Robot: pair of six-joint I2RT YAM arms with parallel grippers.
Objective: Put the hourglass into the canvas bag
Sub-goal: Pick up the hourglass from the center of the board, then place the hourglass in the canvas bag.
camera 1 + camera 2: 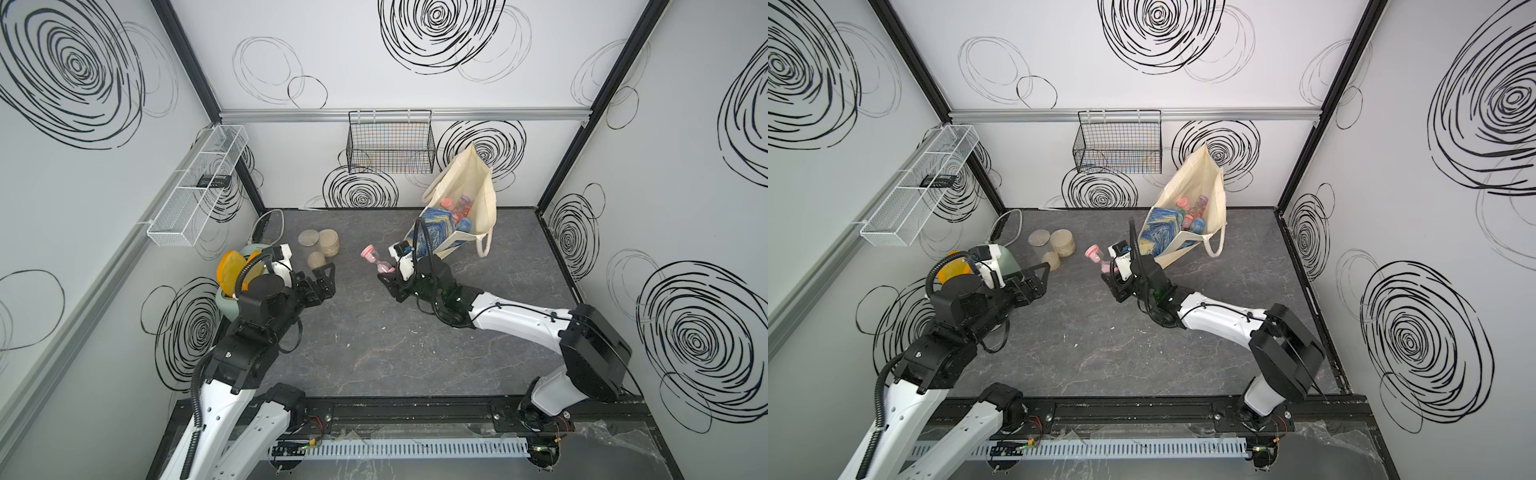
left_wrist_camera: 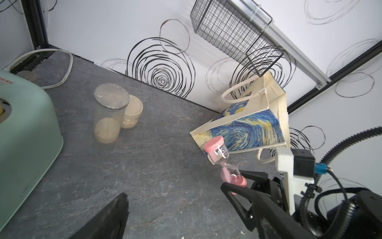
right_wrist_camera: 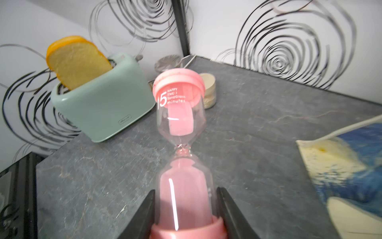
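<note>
Right end effector (image 3: 186, 191) clamping hourglass (image 3: 183, 126) base, canvas bag (image 1: 478, 183) near

The left arm (image 1: 220, 419) has white link shells dotted with small holes, black joint housings, and a silver screw head (image 1: 227, 354) on the upper joint block. The right arm (image 1: 519, 320) is the same build, with one large boxy black housing and a green spot near the wrist, too small to identify. A black ribbed conduit (image 1: 243, 272) loops over each wrist. Each wrist bears a white bracket (image 2: 286, 163) with a black camera (image 2: 301, 163); the right one shows a blue connector (image 2: 320, 167). The left gripper (image 1: 329, 280) and right gripper (image 3: 186, 191) are black, with open triangular-frame fingers. Both bases sit on a black rail (image 1: 399, 409) along the worktop's front edge, red and orange wires (image 1: 316, 424) beside them.
</note>
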